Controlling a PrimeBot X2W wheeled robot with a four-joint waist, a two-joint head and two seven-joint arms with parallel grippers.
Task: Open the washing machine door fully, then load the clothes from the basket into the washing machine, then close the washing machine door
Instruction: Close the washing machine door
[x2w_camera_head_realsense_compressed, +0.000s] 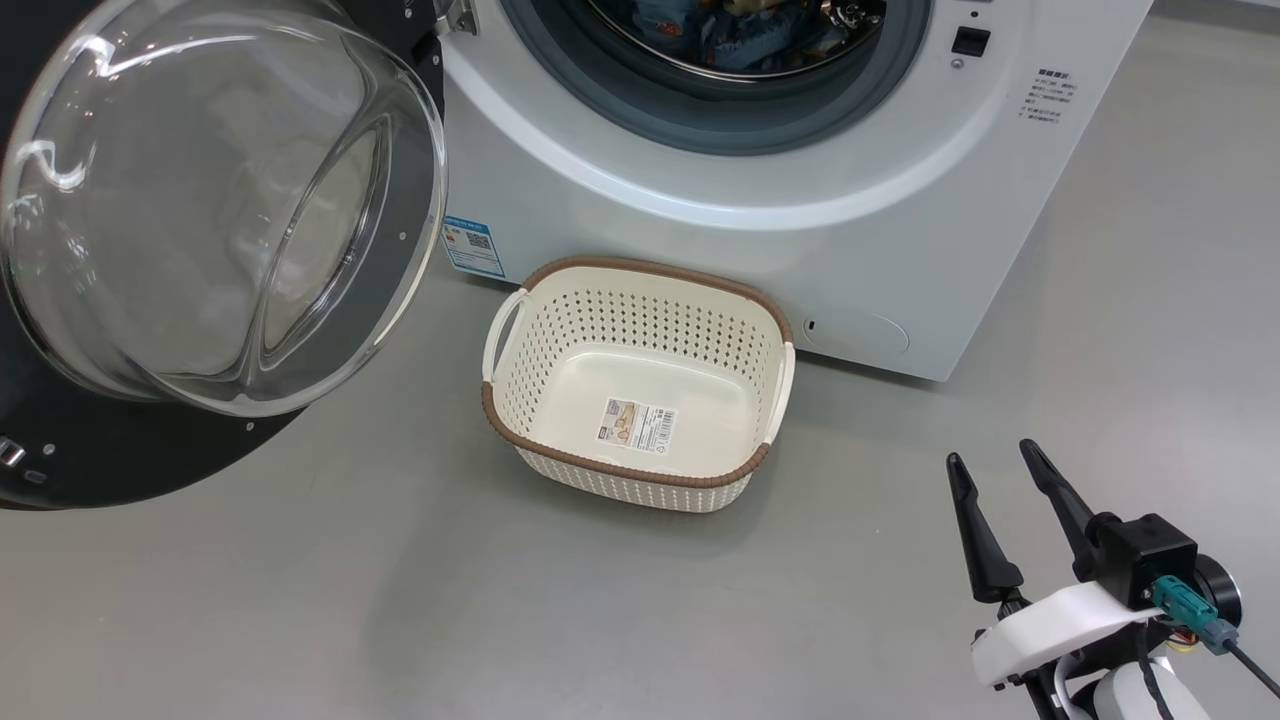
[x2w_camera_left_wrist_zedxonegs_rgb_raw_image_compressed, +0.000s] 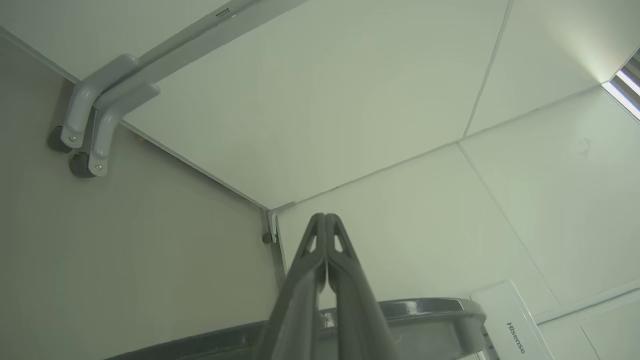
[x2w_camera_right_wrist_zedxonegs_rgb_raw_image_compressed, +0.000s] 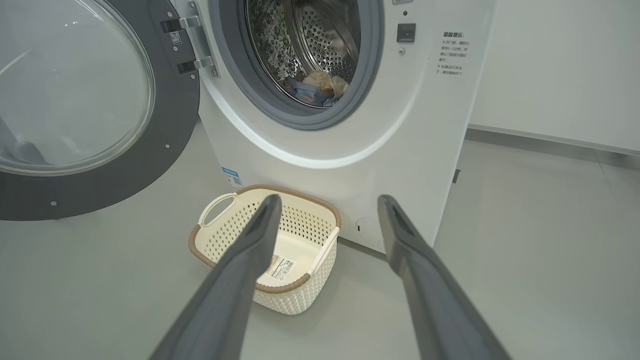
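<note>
- We see the washing machine (x2w_camera_head_realsense_compressed: 800, 200) with its mouth open; the washing machine door (x2w_camera_head_realsense_compressed: 130, 470) is swung wide to the left on its hinge, glass bowl bulging toward us
- The drum holds the clothes (x2w_camera_head_realsense_compressed: 745, 40): blue fabric plus a cream piece, lying low in the drum behind the grey gasket (x2w_camera_head_realsense_compressed: 720, 115)
- The basket (x2w_camera_head_realsense_compressed: 640, 320) stands upright on the floor (x2w_camera_head_realsense_compressed: 300, 600), just in front of the washer's base; it is empty apart from the barcode sticker (x2w_camera_head_realsense_compressed: 639, 424) on its bottom
- Right gripper (x2w_camera_head_realsense_compressed: 991, 452): low right in our head view, fingers spread wide with nothing between them, well apart from the basket; its wrist view looks past both fingers at the basket and the washer front
- Left gripper (x2w_camera_left_wrist_zedxonegs_rgb_raw_image_compressed: 325, 217): fingers pressed together tip to tip, nothing pinched, pointing about level toward the white wall panels (x2w_camera_left_wrist_zedxonegs_rgb_raw_image_compressed: 325, 100); a curved grey rim (x2w_camera_left_wrist_zedxonegs_rgb_raw_image_compressed: 425, 305) shows below the tips, and we can't tell whether it touches them
</note>
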